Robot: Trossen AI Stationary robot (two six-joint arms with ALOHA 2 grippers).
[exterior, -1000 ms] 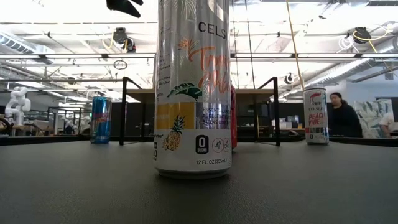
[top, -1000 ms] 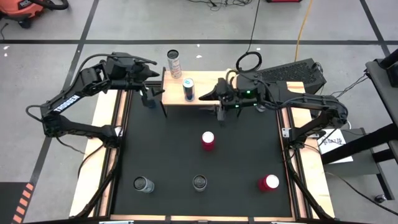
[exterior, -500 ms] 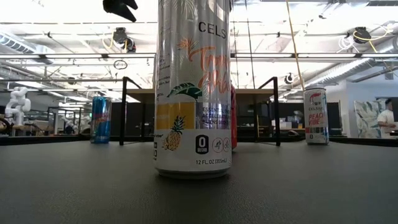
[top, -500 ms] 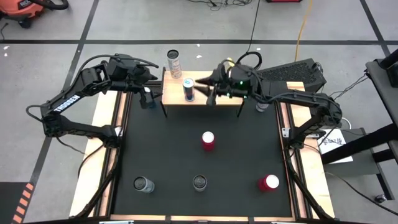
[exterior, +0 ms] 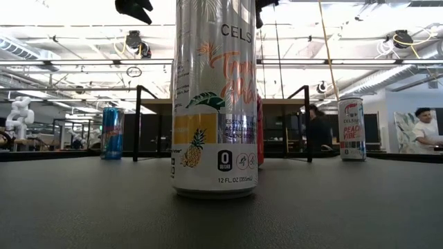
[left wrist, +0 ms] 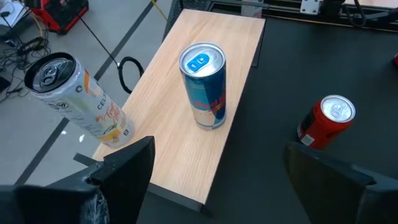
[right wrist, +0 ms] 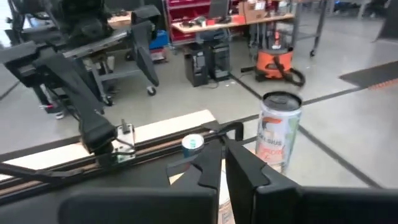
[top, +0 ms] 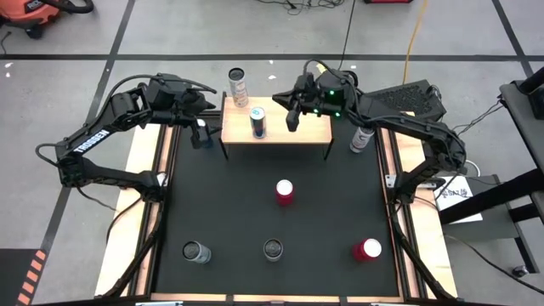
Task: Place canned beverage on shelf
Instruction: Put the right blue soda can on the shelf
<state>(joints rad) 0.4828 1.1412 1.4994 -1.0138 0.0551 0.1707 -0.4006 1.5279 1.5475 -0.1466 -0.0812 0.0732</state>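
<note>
The shelf (top: 289, 132), a light-wood board on black legs, stands at the mat's far end. A blue can (top: 257, 121) stands upright on its base on the shelf's left half (left wrist: 203, 85). My right gripper (top: 291, 117) hovers shut and holding nothing above the shelf, just right of the blue can; its shut fingers (right wrist: 231, 167) show in the right wrist view. My left gripper (left wrist: 214, 158) hangs open off the shelf's left end (top: 201, 117), with nothing between its fingers. A white can (top: 239, 87) stands on the shelf's far left corner.
On the black mat (top: 331, 204) stand a blue can (top: 204, 137) left of the shelf, a red can (top: 284, 192) in the middle, another red can (top: 367, 249), and two cans (top: 196, 252) (top: 273, 249) near the front. A white can (top: 362, 138) stands right of the shelf.
My right gripper has swung from the shelf's near edge toward the table's far edge, staying above the board, and has shut on nothing. The blue can has stayed upright on the shelf.
</note>
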